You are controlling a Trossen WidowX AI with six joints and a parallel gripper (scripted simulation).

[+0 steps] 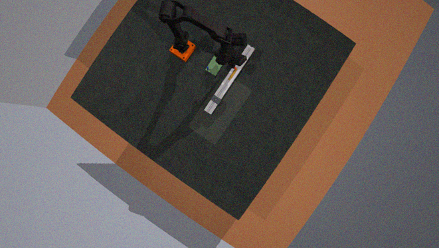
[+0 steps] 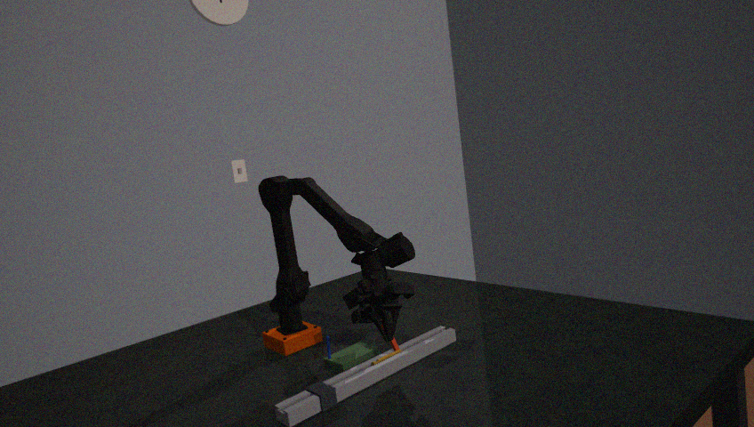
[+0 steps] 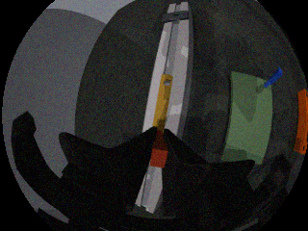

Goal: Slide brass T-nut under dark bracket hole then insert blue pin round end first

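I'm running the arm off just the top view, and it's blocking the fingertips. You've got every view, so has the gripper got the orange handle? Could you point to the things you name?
Observer: Yes, the gripper (image 1: 234,66) (image 2: 391,338) (image 3: 160,131) is shut on the handle (image 1: 235,68) (image 2: 395,344) (image 3: 159,158).
Operator: Is the handle straight up?
Observer: No, the exterior view shows it leaning.
Operator: And the blue pin, from here just a speck on the tray?
Observer: The pin (image 1: 207,68) (image 2: 328,347) (image 3: 273,78) stands upright at one end of the tray (image 1: 214,67) (image 2: 351,355) (image 3: 245,130).
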